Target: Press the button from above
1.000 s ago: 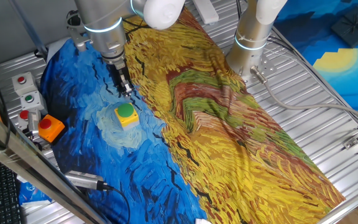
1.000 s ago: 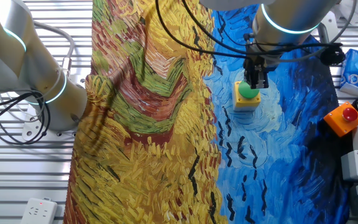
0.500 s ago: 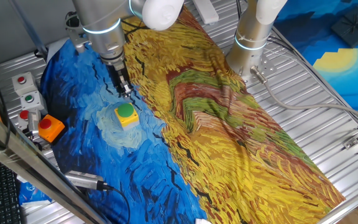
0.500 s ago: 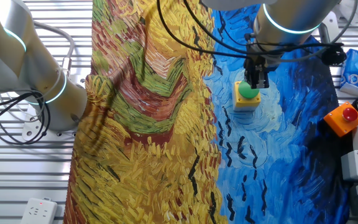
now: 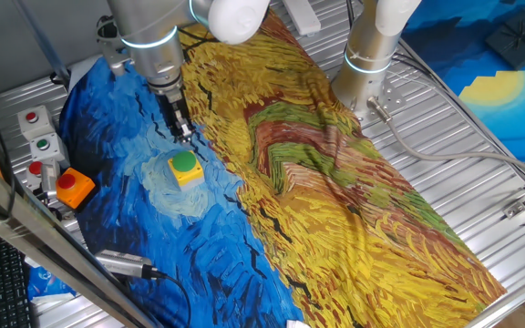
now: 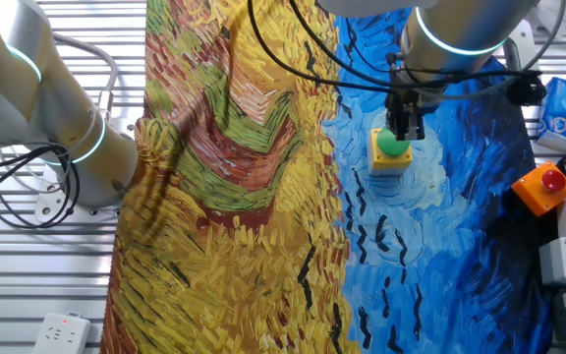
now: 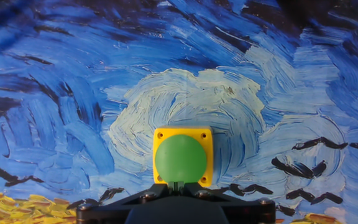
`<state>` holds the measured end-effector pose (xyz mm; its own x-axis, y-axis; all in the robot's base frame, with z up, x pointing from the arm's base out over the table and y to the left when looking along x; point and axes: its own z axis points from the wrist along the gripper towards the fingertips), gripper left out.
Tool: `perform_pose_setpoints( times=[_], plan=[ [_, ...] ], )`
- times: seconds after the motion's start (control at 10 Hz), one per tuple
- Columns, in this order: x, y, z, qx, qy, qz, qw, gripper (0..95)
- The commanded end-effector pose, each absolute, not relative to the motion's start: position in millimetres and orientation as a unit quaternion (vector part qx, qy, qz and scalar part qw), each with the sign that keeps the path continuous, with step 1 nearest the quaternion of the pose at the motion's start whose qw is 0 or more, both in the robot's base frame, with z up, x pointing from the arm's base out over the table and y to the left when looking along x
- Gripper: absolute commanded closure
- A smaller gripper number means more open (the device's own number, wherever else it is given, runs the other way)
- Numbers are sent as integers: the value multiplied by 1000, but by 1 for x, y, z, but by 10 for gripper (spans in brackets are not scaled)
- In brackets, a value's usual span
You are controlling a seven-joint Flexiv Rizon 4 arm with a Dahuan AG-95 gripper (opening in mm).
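Hand view looks straight down on the round green push-button cap on its small yellow cube-shaped box (image 7: 183, 156), which stands on a pale swirl in the blue part of the painted cloth (image 7: 61, 118) covering the ribbed metal table (image 5: 481, 182). The dark base of the hand fills the bottom edge of that view, just below the button.

From one fixed view, the hand (image 5: 183, 133) hangs off the silver arm above the cloth, its dark tip a little up and behind the button (image 5: 185, 168), with a visible gap between them. From the other fixed view, the hand (image 6: 407, 128) overlaps the green cap (image 6: 392, 145). The fingers are pressed together.

At the table's edge sit a red button on an orange box (image 5: 72, 187) and small red and green buttons in grey boxes (image 5: 40, 143), well apart from the yellow one.
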<state>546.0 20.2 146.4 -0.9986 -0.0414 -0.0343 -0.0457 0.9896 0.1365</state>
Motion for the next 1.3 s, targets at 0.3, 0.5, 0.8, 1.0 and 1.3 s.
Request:
perform_pose_setpoints(
  times=[0.3,0.5,0.8,1.0,1.3],
  plan=[
    [544,19,130,-21,998,63,16,950],
    [544,20,118,-26,998,62,18,950],
    [544,20,114,-28,998,61,18,950],
    [544,20,111,-28,998,60,18,950],
    [544,20,107,-30,998,60,19,950]
  ],
)
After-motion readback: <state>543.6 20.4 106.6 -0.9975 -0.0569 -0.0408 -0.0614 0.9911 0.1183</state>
